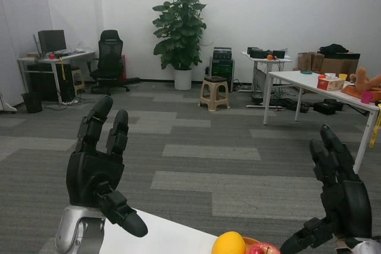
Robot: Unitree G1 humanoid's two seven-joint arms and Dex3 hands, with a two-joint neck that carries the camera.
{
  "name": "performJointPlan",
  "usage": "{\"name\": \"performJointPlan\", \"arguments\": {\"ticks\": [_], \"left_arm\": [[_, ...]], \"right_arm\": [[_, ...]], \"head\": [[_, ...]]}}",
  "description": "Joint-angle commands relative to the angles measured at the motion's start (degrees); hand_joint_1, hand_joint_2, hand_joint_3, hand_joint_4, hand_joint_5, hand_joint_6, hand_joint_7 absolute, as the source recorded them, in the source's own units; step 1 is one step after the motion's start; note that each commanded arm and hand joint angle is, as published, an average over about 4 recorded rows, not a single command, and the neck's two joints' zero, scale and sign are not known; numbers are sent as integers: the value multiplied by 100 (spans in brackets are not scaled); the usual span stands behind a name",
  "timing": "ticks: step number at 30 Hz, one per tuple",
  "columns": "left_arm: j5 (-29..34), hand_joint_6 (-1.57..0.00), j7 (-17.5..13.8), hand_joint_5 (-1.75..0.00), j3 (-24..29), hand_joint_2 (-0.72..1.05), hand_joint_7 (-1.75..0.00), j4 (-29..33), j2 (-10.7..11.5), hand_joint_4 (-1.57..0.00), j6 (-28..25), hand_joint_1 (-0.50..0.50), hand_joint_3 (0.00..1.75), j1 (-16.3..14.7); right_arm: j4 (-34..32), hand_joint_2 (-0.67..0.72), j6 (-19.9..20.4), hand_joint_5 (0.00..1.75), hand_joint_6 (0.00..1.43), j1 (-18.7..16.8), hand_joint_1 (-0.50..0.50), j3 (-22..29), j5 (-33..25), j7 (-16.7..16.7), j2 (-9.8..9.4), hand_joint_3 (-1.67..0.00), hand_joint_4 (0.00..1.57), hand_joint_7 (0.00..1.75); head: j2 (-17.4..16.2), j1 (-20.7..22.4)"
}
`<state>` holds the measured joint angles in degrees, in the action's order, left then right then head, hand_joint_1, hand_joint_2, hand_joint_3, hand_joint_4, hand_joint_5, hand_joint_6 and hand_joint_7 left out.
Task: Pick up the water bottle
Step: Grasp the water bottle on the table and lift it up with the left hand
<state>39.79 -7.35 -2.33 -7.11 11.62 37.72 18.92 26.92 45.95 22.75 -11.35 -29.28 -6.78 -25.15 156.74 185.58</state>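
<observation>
- Far left, a desk with a monitor (pixel 52 40) stands against the wall, a black office chair (pixel 109 55) beside it.
- Near left, the left hand (pixel 99 171) is raised above the worktop (pixel 161 236), fingers spread and pointing up, thumb angled down to the right, grasping nothing.
- Far centre, a tall potted plant (pixel 180 25) stands by the white wall, with a small beige stool (pixel 215 93) to its right.
- Bottom centre, a lemon (pixel 228 244) and a red apple (pixel 263 248) peek over the frame's lower edge.
- Near right, the right hand (pixel 337 197) is up too, fingers apart, released and empty.
- The water bottle is nowhere in this view.
</observation>
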Motion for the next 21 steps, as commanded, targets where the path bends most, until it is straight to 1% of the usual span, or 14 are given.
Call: {"name": "performJointPlan", "arguments": {"ticks": [1,9,10,12,13,15,16,21], "left_arm": [[-50,0,23,0,40,-55,-70,-58,-19,0,69,-39,9,-49],[-50,0,23,0,75,-55,-70,-118,-28,0,69,-39,9,-47],[-50,0,23,0,84,-55,-70,-129,-28,0,69,-39,9,-47],[-50,0,23,0,101,-55,-70,-159,-28,0,64,-39,9,-47],[-48,0,23,0,110,-55,-70,-173,-30,0,64,-39,9,-47],[-22,0,23,0,123,-55,-70,-199,-35,0,67,-39,9,-47],[-2,0,23,0,128,-55,-70,-214,-37,0,67,-39,9,-49],[46,0,23,0,154,-55,-70,-269,-37,0,42,-39,9,-47]], "right_arm": [[-40,41,-23,0,0,-38,-33,1,-16,11,17,0,0,7],[83,42,-25,0,0,-18,-33,1,-20,19,10,0,0,7],[108,42,-25,0,0,-12,-33,1,-20,24,10,0,0,7],[160,41,-25,0,0,-7,-33,6,-20,28,10,0,0,7],[182,41,-25,0,0,-3,-33,10,-23,28,10,0,0,7],[237,41,-25,0,0,23,-33,17,-25,32,10,0,0,7],[275,41,-25,0,0,45,-33,19,-25,37,10,0,0,7],[406,41,-25,0,0,138,-33,23,-25,54,23,0,0,7]], "head": [[-252,-34],[-1228,-119],[-1451,-126],[-1692,-123],[-1905,-114],[-1991,-88],[-2125,-66],[-2237,-31]]}}
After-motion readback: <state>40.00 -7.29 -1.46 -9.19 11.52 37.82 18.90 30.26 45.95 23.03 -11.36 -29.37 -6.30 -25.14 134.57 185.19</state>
